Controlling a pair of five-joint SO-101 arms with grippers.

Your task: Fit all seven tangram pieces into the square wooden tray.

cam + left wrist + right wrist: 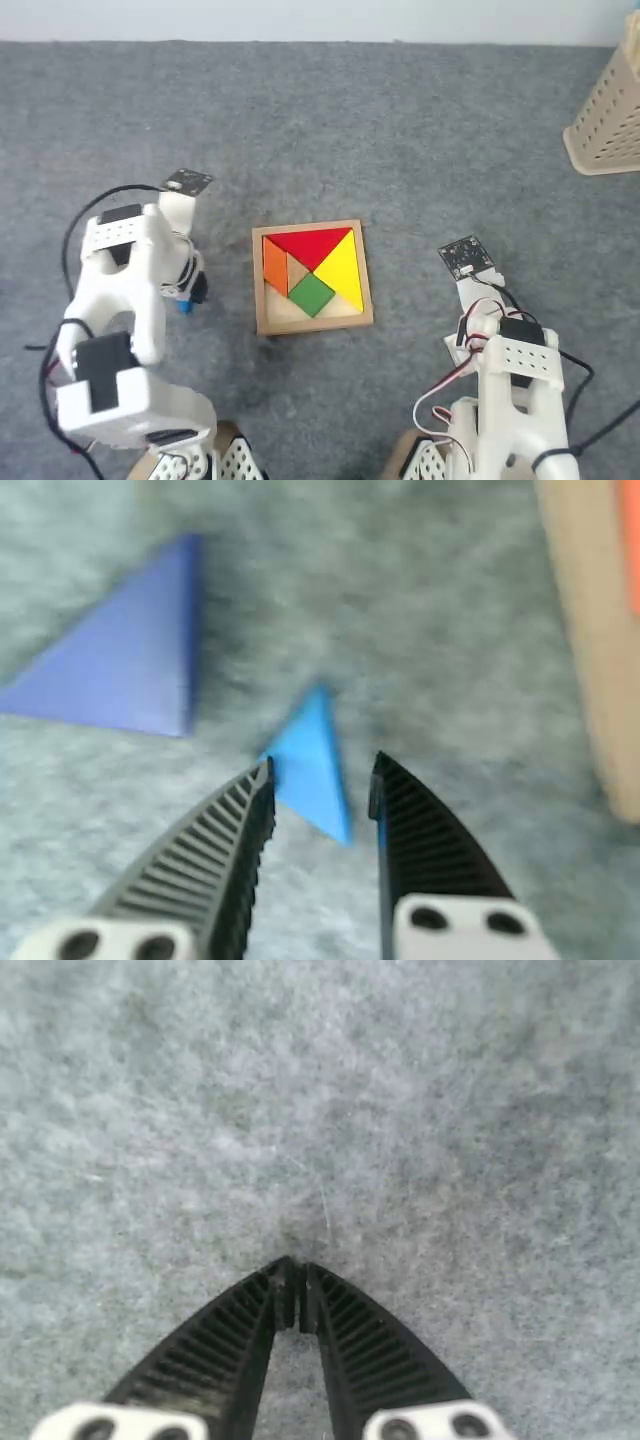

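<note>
One light-blue triangle (310,765) between the left gripper's (322,768) parted fingers, long axis along them, seemingly loose; right gripper (298,1295) closed.

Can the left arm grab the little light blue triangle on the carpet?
Probably yes. The left end effector is open, with its tips on either side of the light blue triangle, and nothing else seems to block it.

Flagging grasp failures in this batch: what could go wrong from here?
1. The left gripper is open around the small blue triangle, which sits nearer one finger; closing could tip it or squeeze it out.
2. The big blue triangle lies close by and might get nudged.
3. The tray has little bare floor left, so the piece may jam.
</note>
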